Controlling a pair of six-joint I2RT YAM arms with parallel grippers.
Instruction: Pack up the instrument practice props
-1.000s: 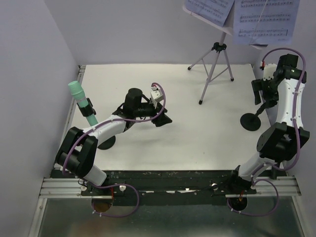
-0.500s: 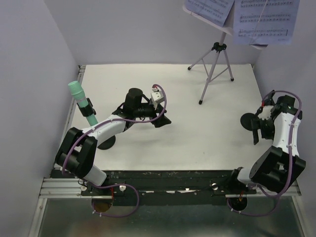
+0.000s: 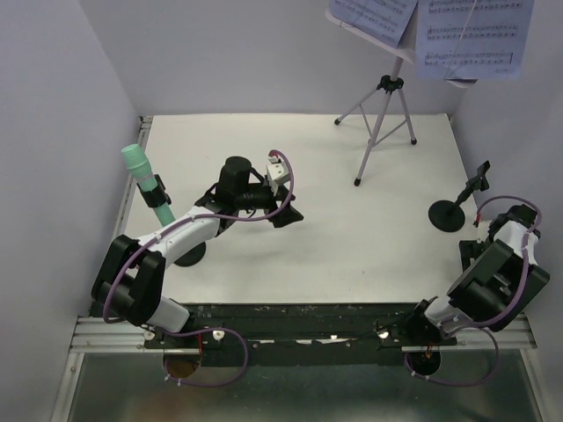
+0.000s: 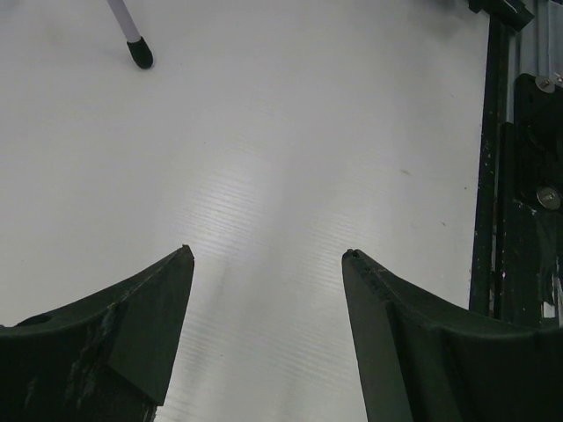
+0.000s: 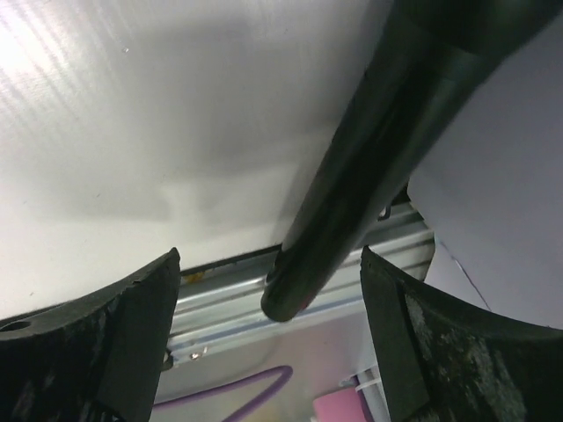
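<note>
Black microphone between wide-open right jaws

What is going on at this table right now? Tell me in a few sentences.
The right pincer sits at the near table edge, jaws apart around a black cylindrical microphone, with gaps on both sides. The left pincer hovers open and empty over the white table. The mint-green microphone, the silver tripod holding printed sheet-music pages and one short black round-based pole stand unpacked.
</note>
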